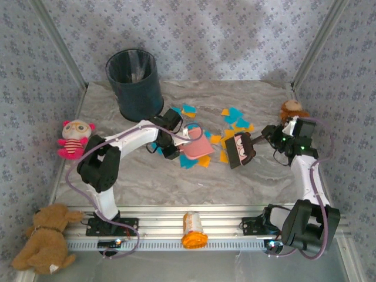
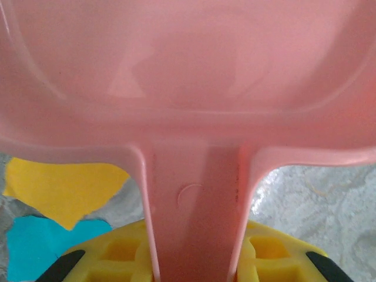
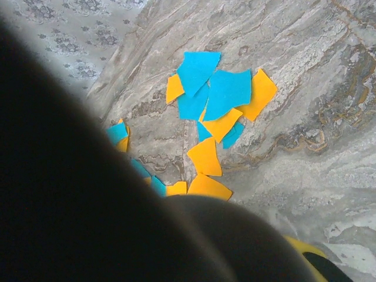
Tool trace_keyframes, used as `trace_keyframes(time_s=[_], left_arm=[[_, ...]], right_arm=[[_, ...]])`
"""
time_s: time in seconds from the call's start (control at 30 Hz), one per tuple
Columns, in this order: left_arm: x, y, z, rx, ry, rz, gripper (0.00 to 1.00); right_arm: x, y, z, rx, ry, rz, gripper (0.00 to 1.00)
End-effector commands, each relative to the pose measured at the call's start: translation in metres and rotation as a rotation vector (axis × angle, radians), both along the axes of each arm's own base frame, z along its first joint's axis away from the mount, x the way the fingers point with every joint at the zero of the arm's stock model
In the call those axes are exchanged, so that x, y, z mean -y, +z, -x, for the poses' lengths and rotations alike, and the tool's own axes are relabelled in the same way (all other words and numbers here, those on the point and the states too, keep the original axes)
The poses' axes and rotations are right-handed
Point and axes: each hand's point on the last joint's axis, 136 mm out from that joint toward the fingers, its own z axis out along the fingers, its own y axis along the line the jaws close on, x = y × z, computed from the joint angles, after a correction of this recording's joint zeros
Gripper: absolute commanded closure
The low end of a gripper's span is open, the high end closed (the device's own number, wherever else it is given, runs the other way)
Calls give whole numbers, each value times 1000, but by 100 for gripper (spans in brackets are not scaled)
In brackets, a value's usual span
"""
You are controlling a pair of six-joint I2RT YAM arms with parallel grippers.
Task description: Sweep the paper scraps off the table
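Scatter risk: left gripper (image 2: pixel 194 254) clamps the pink plastic dustpan (image 2: pixel 188 70), right gripper (image 1: pixel 259 141) grips a dark blocky brush (image 1: pixel 241 150), and one hard stroke could flick the orange-yellow and turquoise paper scraps (image 3: pixel 218 104) between them wide of the dustpan.

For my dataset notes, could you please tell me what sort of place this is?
Likely a staged robot test cell: a marble-look table with an aluminium rail, patterned walls close around, and a plush bear as prop.

You have one black bin (image 1: pixel 134 82), one pink dustpan (image 1: pixel 195 145), one dark brush (image 1: pixel 241 150), one orange bottle (image 1: pixel 193 229), and three plush toys: pink doll (image 1: pixel 74 138), brown teddy bear (image 1: pixel 46 238), small brown toy (image 1: pixel 292 108). The paper scraps (image 3: pixel 226 94) overlap too much for an exact count: over a dozen.
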Motion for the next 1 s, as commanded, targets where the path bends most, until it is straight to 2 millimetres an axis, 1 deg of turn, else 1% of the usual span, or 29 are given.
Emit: trace_keyframes(time_s=[0.0, 0.13, 0.23, 0.4, 0.7, 0.8, 0.97], left_arm=[[2, 2, 14, -44, -57, -1, 100], [1, -6, 14, -42, -71, -31, 100], [-1, -12, 10, -21, -73, -64, 100], [0, -19, 6, 17, -86, -77, 100], [-5, -37, 7, 3, -88, -126, 100], [-6, -42, 7, -4, -87, -136, 98], [-7, -46, 8, -5, -84, -142, 90]], right_arm=[[-4, 12, -5, 37, 31, 7, 100], [-5, 10, -5, 35, 36, 7, 100], [-6, 10, -5, 35, 38, 7, 100], [-6, 7, -4, 28, 40, 7, 100], [-7, 5, -4, 24, 44, 4, 100], [-7, 4, -4, 22, 45, 4, 100], [-8, 4, -4, 22, 46, 4, 100]])
